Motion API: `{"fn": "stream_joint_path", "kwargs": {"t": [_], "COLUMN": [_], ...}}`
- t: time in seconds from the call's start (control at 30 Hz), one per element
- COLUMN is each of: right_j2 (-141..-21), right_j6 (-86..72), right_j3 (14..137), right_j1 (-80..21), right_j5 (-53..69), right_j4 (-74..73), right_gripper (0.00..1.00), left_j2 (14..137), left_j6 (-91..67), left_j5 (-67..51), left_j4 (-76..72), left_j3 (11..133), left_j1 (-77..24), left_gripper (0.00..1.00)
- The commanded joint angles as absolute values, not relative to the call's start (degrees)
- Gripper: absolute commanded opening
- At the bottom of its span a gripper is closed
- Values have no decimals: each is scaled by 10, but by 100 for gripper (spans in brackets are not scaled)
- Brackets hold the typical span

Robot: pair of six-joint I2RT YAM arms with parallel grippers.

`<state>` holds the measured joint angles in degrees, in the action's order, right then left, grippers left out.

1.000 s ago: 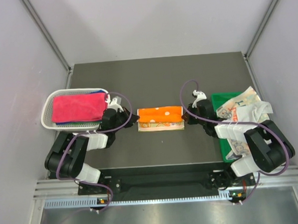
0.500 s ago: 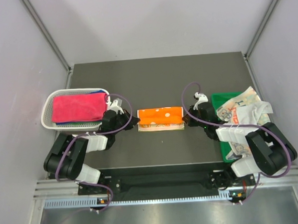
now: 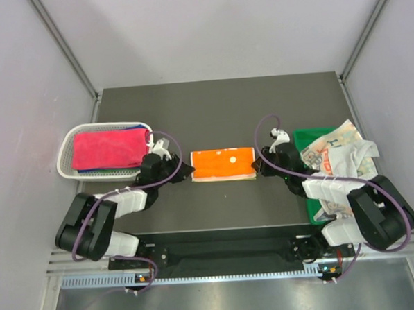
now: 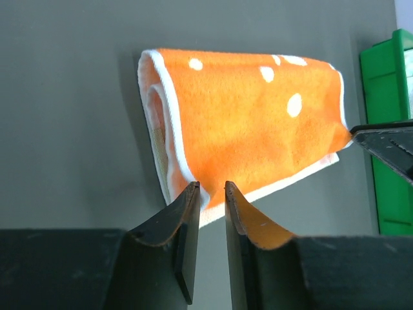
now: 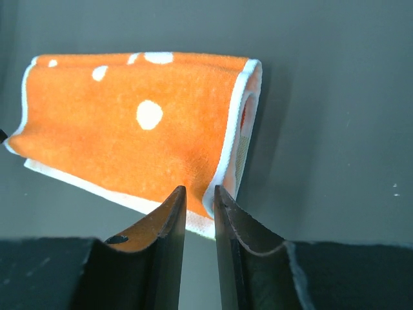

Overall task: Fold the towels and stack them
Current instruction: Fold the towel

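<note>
The orange towel with white dots [image 3: 223,164] lies folded flat in the middle of the table, also seen in the left wrist view [image 4: 251,123] and the right wrist view [image 5: 135,123]. My left gripper [image 3: 190,171] [image 4: 211,187] sits at its left end, narrowly open, with bare table showing between the tips and the towel's corner just beyond them. My right gripper [image 3: 258,167] [image 5: 199,190] mirrors it at the right end, also narrowly open and holding nothing. A pink-red towel [image 3: 109,147] lies folded over a blue towel [image 3: 135,127] in the basket. White printed towels [image 3: 335,152] lie crumpled on the tray.
The white mesh basket [image 3: 66,150] stands at the left edge of the table. The green tray [image 3: 307,137] [image 4: 387,129] stands at the right, partly under the right arm. The back half of the table lies beyond the orange towel.
Both grippers have gone from shut to narrowly open and let go of the orange towel's ends. The towel's upper layer has settled flat over the fold.
</note>
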<state>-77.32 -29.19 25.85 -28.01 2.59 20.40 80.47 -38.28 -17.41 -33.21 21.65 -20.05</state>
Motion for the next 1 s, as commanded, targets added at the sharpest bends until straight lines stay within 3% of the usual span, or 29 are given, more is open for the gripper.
{"fn": "stream_joint_path", "kwargs": {"t": [0.0, 0.23, 0.57, 0.97], "right_j2": [-724, -679, -812, -810], "right_j6": [-293, -287, -290, -329], "right_j3": [262, 317, 428, 318], "right_j1": [-285, -294, -341, -365], "right_j5": [6, -52, -84, -68], "right_j4": [187, 58, 50, 76], "right_gripper": [24, 25, 24, 23], "left_j2": [754, 726, 876, 871], "left_j6": [-364, -334, -359, -372], "left_j5": [-150, -80, -40, -40], "left_j4": [-253, -56, -8, -12], "left_j3": [246, 348, 482, 389], "left_j1": [-202, -209, -276, -287], "left_gripper": [27, 24, 14, 6]}}
